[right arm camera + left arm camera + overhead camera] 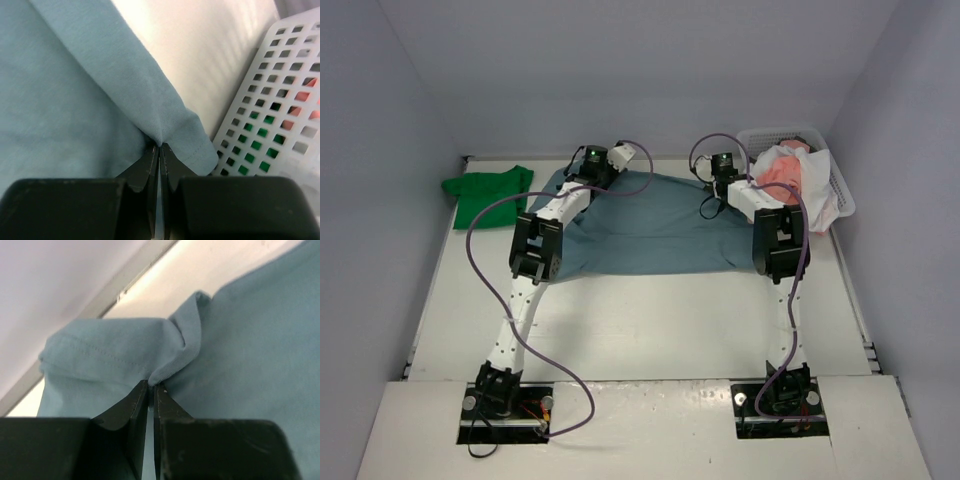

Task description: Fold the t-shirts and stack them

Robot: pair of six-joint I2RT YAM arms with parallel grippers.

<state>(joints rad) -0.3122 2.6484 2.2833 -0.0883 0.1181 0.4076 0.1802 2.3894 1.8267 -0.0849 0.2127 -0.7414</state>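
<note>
**Both my pincers pinch the blue t-shirt**

My left pincer (152,389) is closed tight on a little bunch of the blue t-shirt (650,228), right by the sleeve with the stitched hem. My right pincer (159,147) is closed too. It grips the shirt's long edge near the bottom hem. I hold both spots at once so the shirt can move as one piece and not scrunch up.

The blue t-shirt lies spread out on the white tabletop (650,330), a bit above the middle of the overhead view. My two arms reach over it from the bottom of the picture, one on each side.

A green t-shirt (488,195) sits at the upper left, just beside the blue one. It looks folded, so I think that is where the stack goes. At the upper right is the white mesh basket (842,195), with a heap of pink and white cloth (785,172) spilling out. I think those are waiting for their turn.

Next, I guess I should lift the long edge and bring it toward the bottom of the frame to make a fold. If one pincer slips, the fold will go crooked.
</note>
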